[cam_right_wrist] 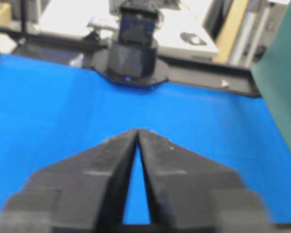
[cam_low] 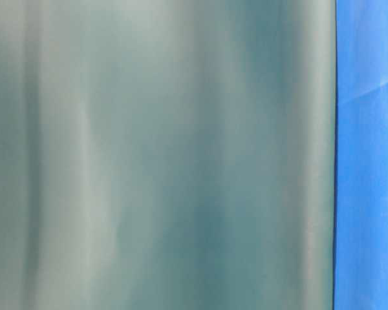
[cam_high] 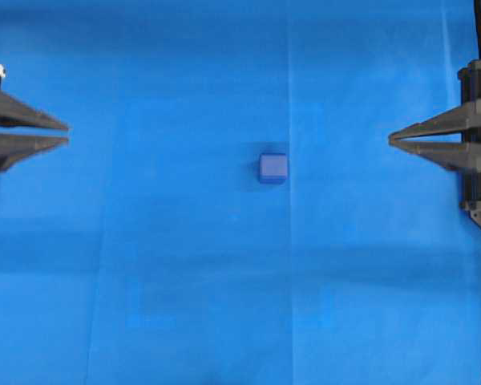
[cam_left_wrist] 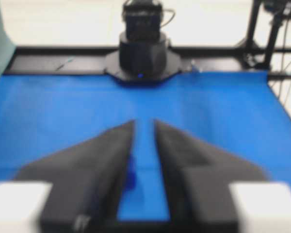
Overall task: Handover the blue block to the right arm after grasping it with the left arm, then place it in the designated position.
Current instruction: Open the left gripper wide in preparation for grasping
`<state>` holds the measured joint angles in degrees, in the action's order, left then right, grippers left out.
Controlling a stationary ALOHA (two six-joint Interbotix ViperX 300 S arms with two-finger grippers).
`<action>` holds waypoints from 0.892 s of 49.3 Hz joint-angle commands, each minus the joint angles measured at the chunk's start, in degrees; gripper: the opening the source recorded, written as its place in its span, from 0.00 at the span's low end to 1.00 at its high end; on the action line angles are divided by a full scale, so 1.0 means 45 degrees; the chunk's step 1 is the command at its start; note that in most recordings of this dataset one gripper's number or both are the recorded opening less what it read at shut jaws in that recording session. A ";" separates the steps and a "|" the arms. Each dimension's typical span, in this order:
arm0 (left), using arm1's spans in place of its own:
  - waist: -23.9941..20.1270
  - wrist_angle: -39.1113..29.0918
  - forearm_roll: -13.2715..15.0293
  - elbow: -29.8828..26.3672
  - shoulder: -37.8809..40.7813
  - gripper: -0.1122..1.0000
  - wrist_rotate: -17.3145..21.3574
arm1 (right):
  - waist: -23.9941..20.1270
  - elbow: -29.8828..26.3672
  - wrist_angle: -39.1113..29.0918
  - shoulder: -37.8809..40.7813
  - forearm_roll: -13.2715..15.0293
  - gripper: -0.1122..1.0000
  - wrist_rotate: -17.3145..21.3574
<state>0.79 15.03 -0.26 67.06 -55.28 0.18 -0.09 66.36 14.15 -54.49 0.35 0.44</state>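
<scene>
The left gripper [cam_high: 67, 134], fingers slightly parted and empty, must widen, then descend squarely over the blue block [cam_high: 272, 168], well ahead of its tips; the right gripper [cam_high: 390, 139] appears nearly closed.

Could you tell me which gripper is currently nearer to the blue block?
Right. The right gripper sits at the right edge of the overhead view, much closer to the blue block than the left gripper at the left edge. Neither touches it.
</scene>
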 commanded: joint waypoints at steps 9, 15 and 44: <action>0.0059 0.0059 -0.0020 -0.0195 0.0117 0.81 0.0020 | -0.0020 -0.0352 -0.0078 0.0098 -0.0117 0.80 0.0020; 0.0059 0.0059 -0.0020 -0.0195 0.0117 0.92 0.0020 | -0.0020 -0.0352 -0.0078 0.0098 -0.0117 0.95 0.0020; -0.1230 -0.0430 -0.0020 -0.0176 0.0117 0.92 0.0039 | 0.0000 -0.0332 -0.0195 0.0117 -0.0117 0.96 0.0020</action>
<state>-3.96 13.27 -0.26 66.97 -55.20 0.26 -0.09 66.27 13.01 -54.32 0.00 0.44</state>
